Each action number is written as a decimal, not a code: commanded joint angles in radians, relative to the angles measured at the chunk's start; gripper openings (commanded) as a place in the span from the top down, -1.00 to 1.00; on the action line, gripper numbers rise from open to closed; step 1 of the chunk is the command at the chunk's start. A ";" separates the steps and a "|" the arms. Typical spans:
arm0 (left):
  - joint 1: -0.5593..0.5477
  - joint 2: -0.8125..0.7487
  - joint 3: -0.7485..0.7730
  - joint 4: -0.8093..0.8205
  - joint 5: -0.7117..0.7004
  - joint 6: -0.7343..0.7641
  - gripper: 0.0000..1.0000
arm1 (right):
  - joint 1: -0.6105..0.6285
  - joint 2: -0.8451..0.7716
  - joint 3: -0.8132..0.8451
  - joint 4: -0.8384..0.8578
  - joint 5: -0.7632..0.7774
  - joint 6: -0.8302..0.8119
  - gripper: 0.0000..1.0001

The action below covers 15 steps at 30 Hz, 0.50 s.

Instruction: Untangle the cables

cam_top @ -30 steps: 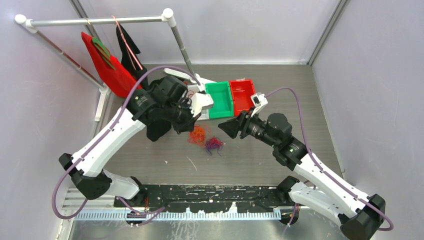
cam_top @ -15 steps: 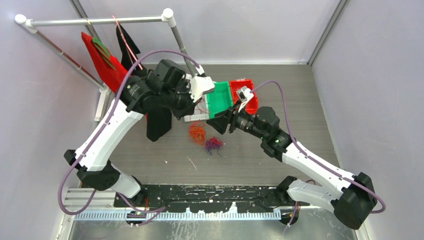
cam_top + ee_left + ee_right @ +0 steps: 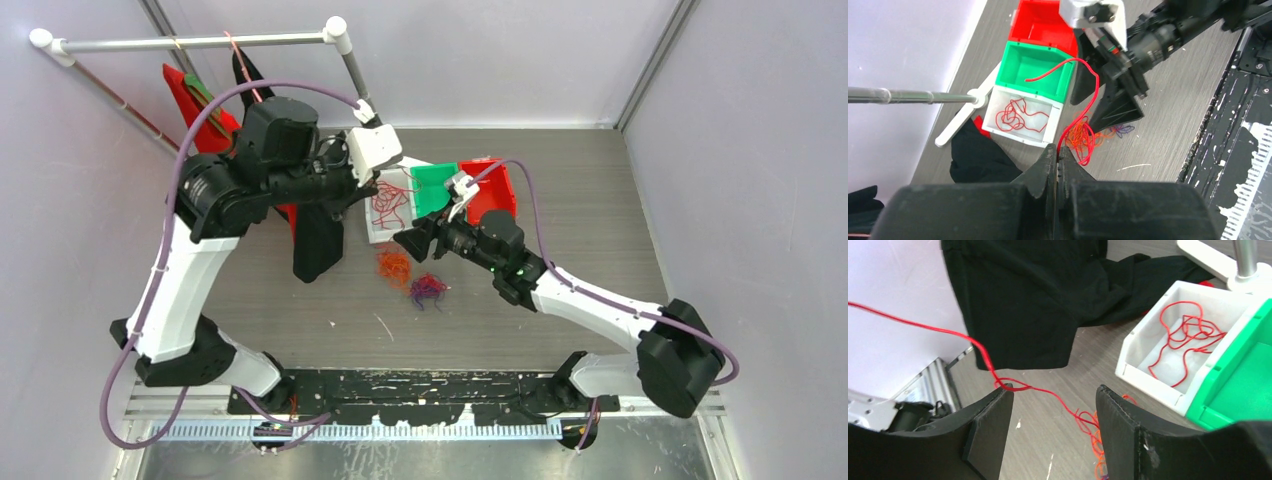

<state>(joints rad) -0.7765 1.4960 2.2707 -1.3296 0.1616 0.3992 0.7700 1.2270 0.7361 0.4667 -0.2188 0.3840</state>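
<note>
Since a second ago the left arm point(image 3: 190, 270) has swung up and back toward the white-pipe rack point(image 3: 200, 42) (wrist now over the bins). The right arm point(image 3: 590, 300) has reached left, from the green plastic bin to the white plastic bin point(image 3: 372, 232).

Top view: a coiled red cable point(image 3: 388, 205) lies inside the white plastic bin. The green plastic bin point(image 3: 432, 185) sits between the white and red ones. The orange cable clump point(image 3: 395, 266) lies on the grey table point(image 3: 600, 200) just in front of the white plastic bin, with the purple cable clump point(image 3: 428, 290) just beside it. The right gripper point(image 3: 405, 243) hangs next to the orange cable clump. A black garment point(image 3: 318, 245) lies left of the bins.

Left wrist: the left gripper point(image 3: 1056, 152) has its jaws pressed together on a thin loose red cable point(image 3: 1094, 85). It arcs up over the green plastic bin and its free end hangs there.

Right wrist: the right gripper's jaws stand wide apart, gripping nothing (the loose red cable just crosses the gap).
</note>
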 commanded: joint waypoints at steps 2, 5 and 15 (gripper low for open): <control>0.005 -0.109 -0.038 0.154 0.065 0.038 1.00 | 0.023 0.074 0.071 0.108 0.127 -0.089 -0.33; 0.005 -0.141 -0.039 0.223 0.066 0.056 1.00 | 0.025 0.113 0.066 0.131 0.136 -0.089 -0.33; 0.005 -0.210 -0.039 0.487 0.054 0.080 1.00 | 0.046 0.210 0.085 0.190 0.129 -0.069 -0.33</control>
<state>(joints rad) -0.7765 1.3117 2.2265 -1.0267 0.2020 0.4587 0.8043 1.4151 0.7654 0.5629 -0.1116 0.3233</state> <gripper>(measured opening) 0.010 0.663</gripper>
